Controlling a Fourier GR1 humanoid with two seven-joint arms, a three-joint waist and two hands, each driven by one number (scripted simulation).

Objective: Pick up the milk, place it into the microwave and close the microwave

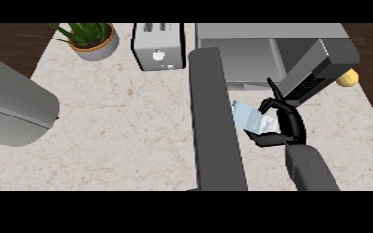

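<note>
Nearest to the lower edge, one grey forearm is entering the view. The microwave's open door is showing as a long grey bar up the middle of the counter, and its upper end is reaching almost to the toaster; the left hand is not showing, so I cannot tell how its fingers are standing. The right forearm is coming in at the lower right.

At the end of it the right hand is holding the milk. The black fingers and the thumb are curling around the carton, which is light blue and white and is tilting to the upper left. The carton is above the counter, just in front of the microwave's opening and between the open door and the keypad panel; it is not inside the microwave.

Farther, the microwave is standing with its cavity open toward the viewer. Its door is standing open toward the viewer on the left, and the dark keypad is showing on the panel at the right. Behind the keypad panel's right edge a small yellow object is peeking out.

At the far left of the counter a potted plant is standing, and the toaster is beside it. A large grey rounded object is covering the left edge.
</note>
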